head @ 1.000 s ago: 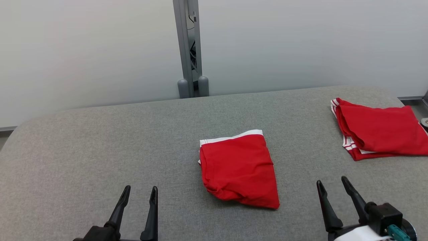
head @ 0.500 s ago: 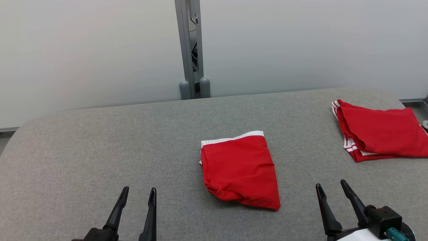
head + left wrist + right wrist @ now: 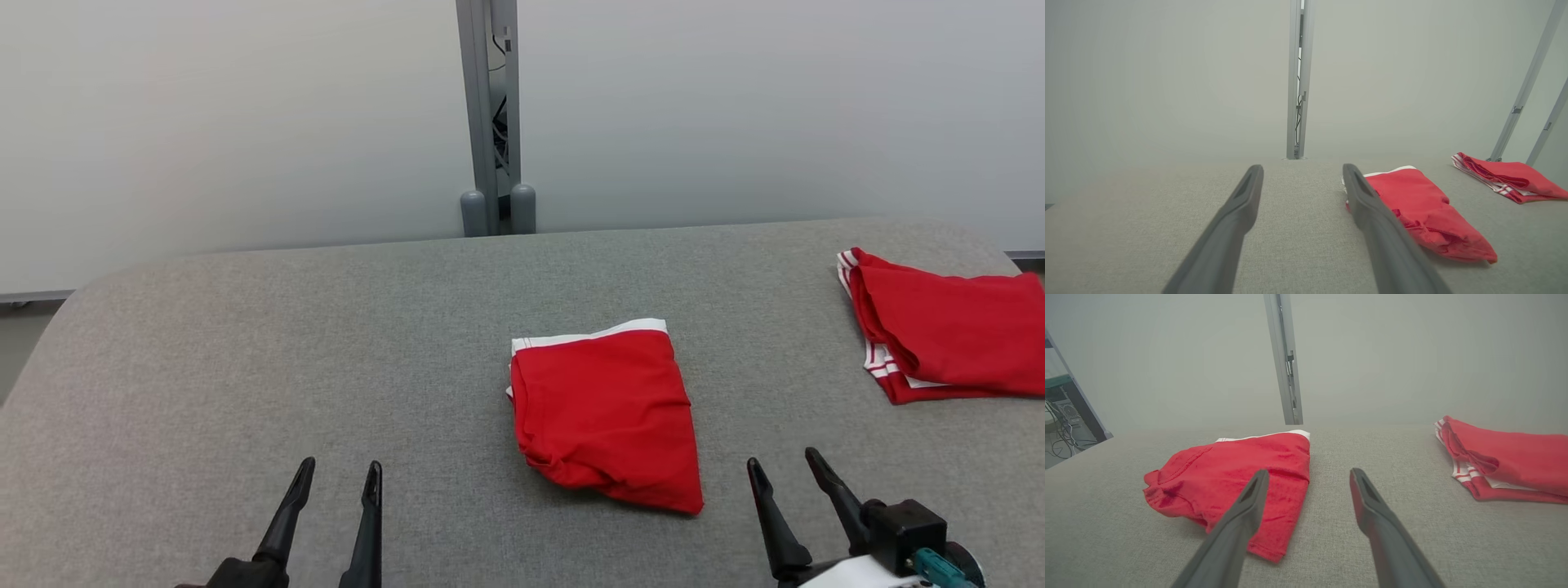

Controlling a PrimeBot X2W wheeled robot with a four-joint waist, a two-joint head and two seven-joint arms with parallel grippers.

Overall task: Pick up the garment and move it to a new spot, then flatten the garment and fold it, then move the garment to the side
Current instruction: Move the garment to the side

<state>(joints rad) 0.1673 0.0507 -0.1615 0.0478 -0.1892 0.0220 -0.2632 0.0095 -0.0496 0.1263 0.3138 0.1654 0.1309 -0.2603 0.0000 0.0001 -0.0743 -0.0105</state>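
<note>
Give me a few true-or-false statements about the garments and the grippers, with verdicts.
1. The left gripper is open and empty. True.
2. The right gripper grips the centre red garment. False: it is open and clear of the cloth.
3. A second red garment lies toward the right end of the grey table. True.
4. The centre red garment is spread out flat. False: it lies folded, with its white waistband at the far edge.

I was working in what looked like a lab cell: a grey padded table (image 3: 245, 367) walled by plain panels (image 3: 204, 122) on a metal post (image 3: 483, 114), loose cables (image 3: 1059, 430) beyond.
</note>
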